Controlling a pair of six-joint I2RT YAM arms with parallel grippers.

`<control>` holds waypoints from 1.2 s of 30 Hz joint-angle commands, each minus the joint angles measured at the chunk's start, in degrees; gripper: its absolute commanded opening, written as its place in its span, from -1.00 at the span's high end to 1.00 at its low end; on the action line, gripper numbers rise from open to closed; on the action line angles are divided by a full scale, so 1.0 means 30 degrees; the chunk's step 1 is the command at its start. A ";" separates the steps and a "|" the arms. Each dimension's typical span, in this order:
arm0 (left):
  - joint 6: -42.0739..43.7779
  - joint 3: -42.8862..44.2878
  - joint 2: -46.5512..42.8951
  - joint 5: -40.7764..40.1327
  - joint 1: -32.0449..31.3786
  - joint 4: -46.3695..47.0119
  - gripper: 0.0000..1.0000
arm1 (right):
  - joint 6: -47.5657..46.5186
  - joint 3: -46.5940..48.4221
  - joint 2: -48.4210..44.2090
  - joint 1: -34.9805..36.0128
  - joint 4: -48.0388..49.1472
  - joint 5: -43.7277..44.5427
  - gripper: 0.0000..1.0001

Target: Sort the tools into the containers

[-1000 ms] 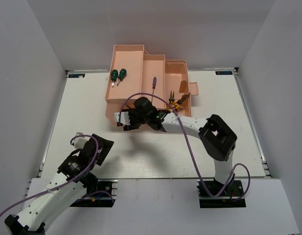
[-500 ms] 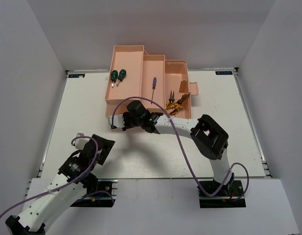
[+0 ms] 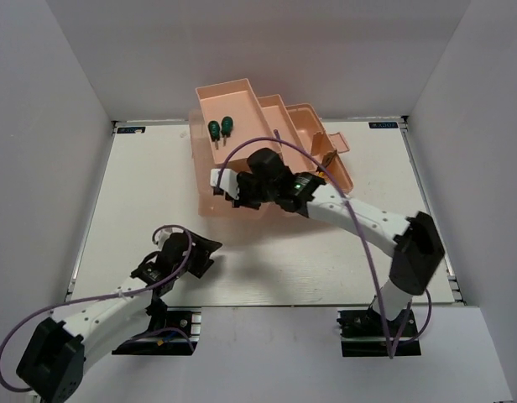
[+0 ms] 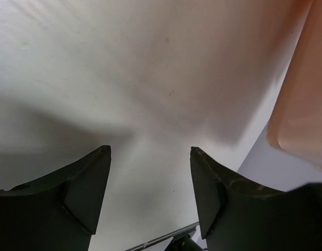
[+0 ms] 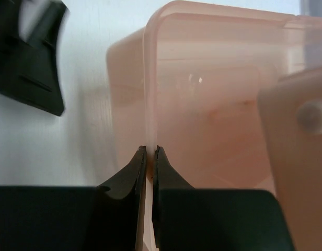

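The salmon-pink toolbox (image 3: 242, 99) stands skewed at the back of the table with its tiered trays spread open. Two green-handled screwdrivers (image 3: 220, 128) lie in the top tray. A thin screwdriver (image 3: 278, 133) and the yellow-and-black pliers (image 3: 326, 159) show partly behind my right arm. My right gripper (image 3: 221, 186) (image 5: 149, 151) is shut on the thin front-left wall (image 5: 146, 94) of the base compartment. My left gripper (image 3: 203, 251) (image 4: 150, 152) hovers open over bare table just short of the box's near corner (image 4: 302, 99), with nothing between its fingers.
The white table (image 3: 267, 260) is ringed by white walls. My right arm (image 3: 368, 220) stretches diagonally across the middle. A dark blurred shape (image 5: 33, 63) sits close to the box's left side in the right wrist view.
My right gripper has shut on the toolbox wall. The box has shifted right and turned counterclockwise with it. My left arm has reached forward towards the box, its jaws slightly narrower.
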 commanded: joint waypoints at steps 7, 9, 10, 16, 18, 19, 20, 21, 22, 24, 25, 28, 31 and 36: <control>0.0736 0.1490 0.7887 0.2790 0.1950 1.0066 -0.21 | 0.2198 -0.2791 -0.5670 -0.0691 0.2069 -0.3562 1.00; 0.1147 0.2896 0.9472 0.3315 0.2594 1.0273 -0.21 | 0.2551 -0.3202 -0.6110 -0.0692 0.1601 -0.3972 1.00; 0.1149 0.3278 0.9853 0.3317 0.2800 1.0505 -0.21 | 0.2580 -0.3611 -0.6198 -0.0749 0.1541 -0.4031 1.00; 0.2202 0.6643 1.1026 0.4484 0.4179 0.9660 -0.21 | 0.2550 -0.5343 -0.6608 -0.0867 0.1716 -0.4501 0.73; 0.2614 0.7234 1.1029 0.4663 0.4587 0.8928 -0.21 | 0.2813 -0.4994 -0.6782 -0.0896 0.1048 -0.5172 0.03; 0.2875 0.7643 1.1203 0.4868 0.4589 0.8925 -0.21 | 0.2902 -0.4412 -0.7075 -0.0954 0.0491 -0.5552 -0.04; 0.3052 0.7821 1.1205 0.4870 0.4763 0.8490 -0.21 | 0.2816 -0.4232 -0.7252 -0.1071 -0.0356 -0.6919 -0.07; 0.3054 0.7997 1.1205 0.4870 0.4765 0.8486 -0.21 | 0.2554 -0.4057 -0.7456 -0.1188 -0.0741 -0.7222 -0.07; 0.3054 0.8231 1.1205 0.4870 0.4997 0.8312 -0.21 | 0.2058 -0.4113 -0.8561 -0.1247 -0.1557 -0.7835 -0.10; 0.3054 0.8552 1.1205 0.4870 0.5173 0.8310 -0.21 | 0.0918 -0.4637 -0.9852 -0.1277 -0.2992 -0.7465 -0.10; 0.3228 0.8903 1.1205 0.5044 0.5175 0.8310 -0.21 | 0.0708 -0.4902 -1.0702 -0.1306 -0.3320 -0.6909 -0.10; 0.3434 0.9781 1.1584 0.5220 0.5583 0.7609 -0.21 | 0.2192 -0.7447 -1.3773 -0.1365 0.0492 -0.1584 0.58; 0.3903 1.0776 1.2080 0.5221 0.5759 0.7257 -0.21 | 0.1619 -0.9591 -1.5397 -0.1482 0.4754 0.4063 1.00; 0.5657 1.4752 1.3952 0.5749 0.5761 0.5765 -0.18 | 0.1935 -0.9266 -1.4227 -0.3582 0.5641 1.2283 1.00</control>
